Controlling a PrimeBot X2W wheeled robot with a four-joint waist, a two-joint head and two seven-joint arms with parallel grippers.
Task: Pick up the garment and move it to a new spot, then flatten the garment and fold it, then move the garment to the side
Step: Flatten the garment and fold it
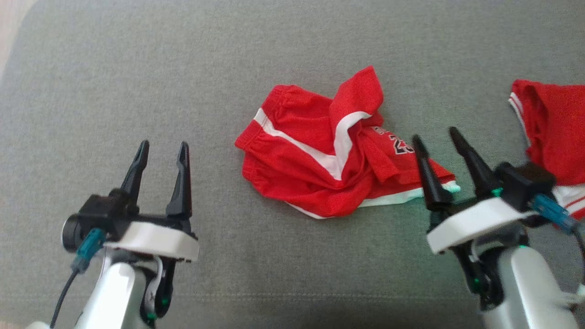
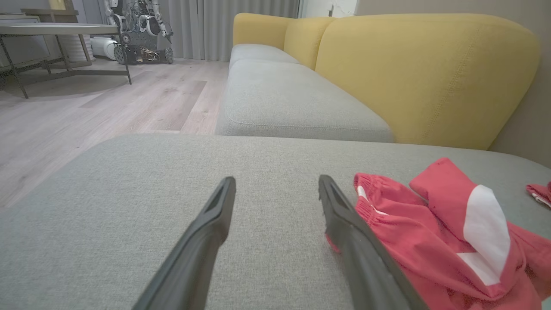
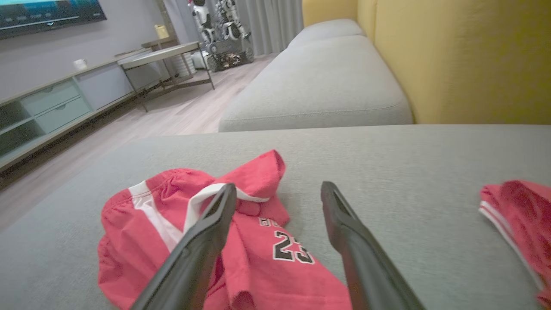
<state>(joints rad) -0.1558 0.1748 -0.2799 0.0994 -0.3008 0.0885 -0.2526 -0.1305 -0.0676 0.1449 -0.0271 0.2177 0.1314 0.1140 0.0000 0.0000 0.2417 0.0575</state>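
The garment [image 1: 329, 151] is a pair of red shorts with white stripes and a black number print, lying crumpled on the grey cushion [image 1: 137, 68]. It also lies at the right in the left wrist view [image 2: 430, 232] and under the fingers in the right wrist view [image 3: 258, 249]. My right gripper [image 1: 438, 138] is open just above the garment's right edge, nothing between its fingers [image 3: 340, 215]. My left gripper [image 1: 163, 151] is open over bare cushion, well left of the garment, its fingers [image 2: 219, 206] apart and empty.
A second red garment with white trim [image 1: 553, 132] lies at the right edge of the cushion. Behind are a yellow sofa back [image 2: 422, 69] and grey seat cushions [image 2: 292, 99]. Wooden floor [image 2: 107, 103], a table [image 2: 64, 30] and another robot [image 2: 137, 26] lie beyond.
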